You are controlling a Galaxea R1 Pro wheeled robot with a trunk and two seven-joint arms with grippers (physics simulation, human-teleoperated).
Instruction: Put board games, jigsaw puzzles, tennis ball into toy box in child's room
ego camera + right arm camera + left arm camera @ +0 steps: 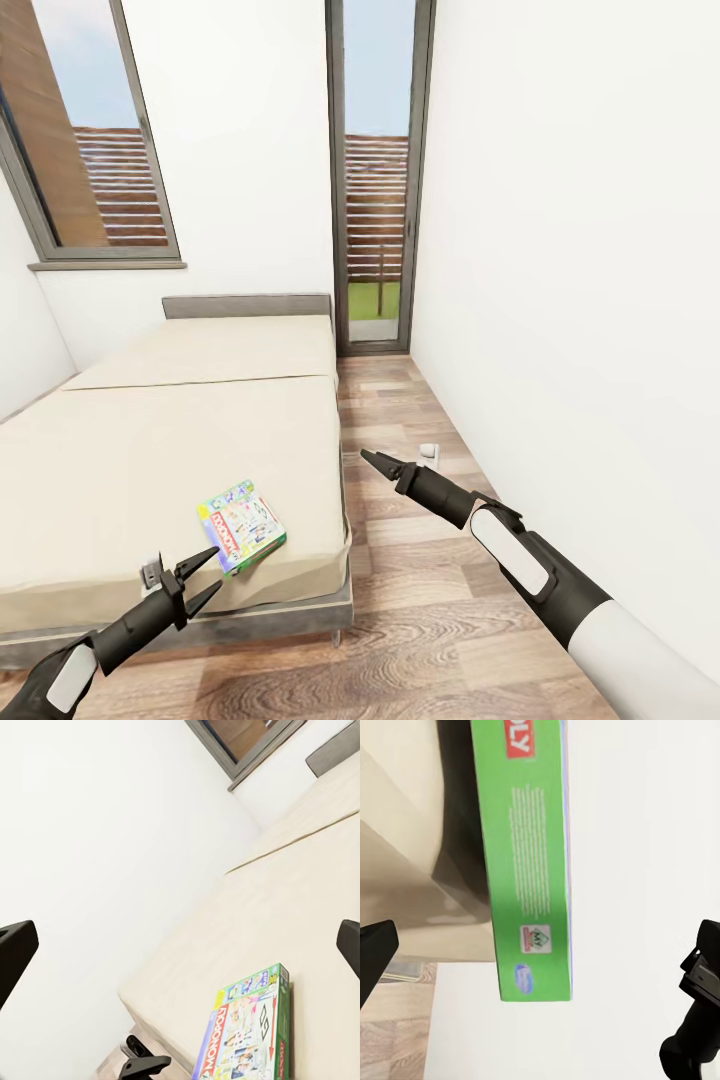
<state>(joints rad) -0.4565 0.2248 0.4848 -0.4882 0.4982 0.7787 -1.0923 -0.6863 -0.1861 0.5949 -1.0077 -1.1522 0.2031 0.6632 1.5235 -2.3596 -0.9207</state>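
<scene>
This is a bedroom in a home. A wide bed (170, 450) with a plain beige mattress and a grey frame takes up most of the room. The walls are white and the floor (420, 600) is wood planks. A window (90, 130) and a tall glass door (375, 180) look outside.

Bright, even daylight throughout the head view; the window (95, 130) at upper left and the glass door (377, 180) at top centre are the likely sources. White walls (560, 250) run near blown-out, little texture. Soft shadow under the bed (180, 440) edge along the floor (400, 620), lower centre. Verticals splay outward toward the frame edges: wide-angle distortion. Left wrist view: the green box side (532, 870) is soft, small print unreadable, with a dark shadow band to its left. Right wrist view is pale and low-contrast.
</scene>
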